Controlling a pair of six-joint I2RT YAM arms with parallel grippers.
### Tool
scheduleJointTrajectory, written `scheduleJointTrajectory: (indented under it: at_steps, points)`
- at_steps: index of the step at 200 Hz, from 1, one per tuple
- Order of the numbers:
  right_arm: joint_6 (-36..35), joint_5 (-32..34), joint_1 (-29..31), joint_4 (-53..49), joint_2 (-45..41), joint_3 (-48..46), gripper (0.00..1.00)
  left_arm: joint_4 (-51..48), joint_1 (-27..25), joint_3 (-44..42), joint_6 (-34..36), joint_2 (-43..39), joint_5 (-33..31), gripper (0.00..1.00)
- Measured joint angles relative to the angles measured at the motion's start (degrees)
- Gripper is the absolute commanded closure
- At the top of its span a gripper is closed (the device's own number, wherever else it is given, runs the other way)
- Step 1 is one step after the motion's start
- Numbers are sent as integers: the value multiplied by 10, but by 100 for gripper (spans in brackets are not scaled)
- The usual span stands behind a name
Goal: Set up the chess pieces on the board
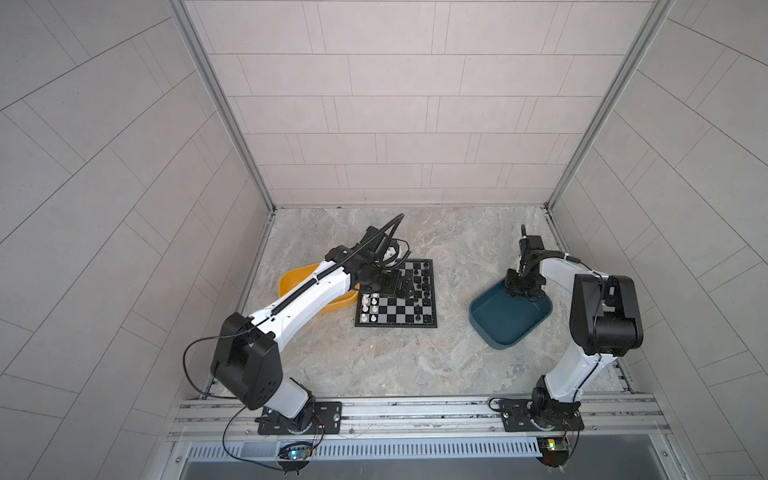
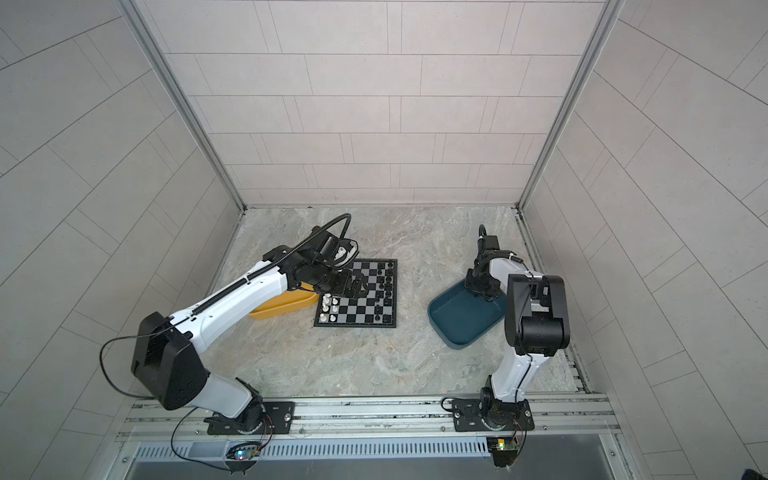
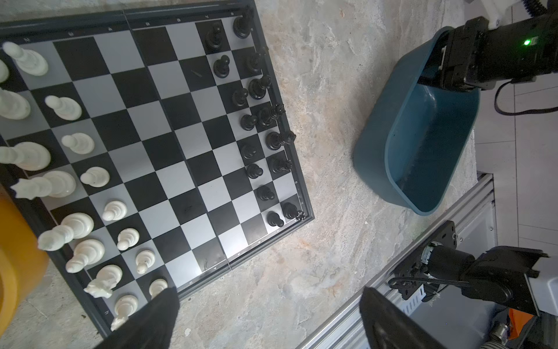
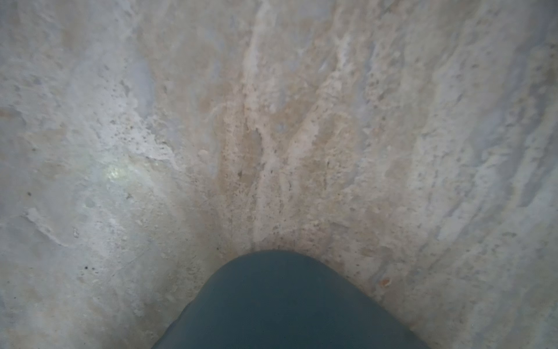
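The board (image 1: pixel 399 309) (image 3: pixel 169 151) lies flat in the middle of the table. White chess pieces (image 1: pixel 370 307) (image 3: pixel 78 142) fill two rows along its left side, and black chess pieces (image 1: pixel 426 291) (image 3: pixel 256 121) stand in two rows along its right side. My left gripper (image 1: pixel 405 286) (image 3: pixel 268 302) hovers over the board, open, with nothing between its fingers (image 3: pixel 163 305). My right gripper (image 1: pixel 525 293) (image 3: pixel 437 69) reaches down at the far corner of the dark teal tray (image 1: pixel 503 328). The tray's rim (image 4: pixel 287 302) fills the near part of the right wrist view and hides the jaws.
A yellow tray (image 1: pixel 291 282) (image 3: pixel 12 241) sits left of the board, partly under the left arm. The teal tray (image 2: pixel 457 328) stands right of the board with bare marble table between them. Aluminium rails with both arm bases run along the front edge.
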Motion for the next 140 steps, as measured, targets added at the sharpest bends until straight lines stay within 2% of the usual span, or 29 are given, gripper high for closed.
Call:
scheduleJointTrajectory:
  at_steps: [50, 102, 140]
  points:
    - [2, 7, 0, 4, 3, 1, 75, 4, 2, 0, -8, -2, 3, 0]
    - [10, 6, 0, 21, 5, 3, 68, 6, 5, -3, -10, -10, 7, 0]
    - [19, 9, 0, 49, 5, -5, 78, 8, 5, -5, -11, -12, 7, 0]
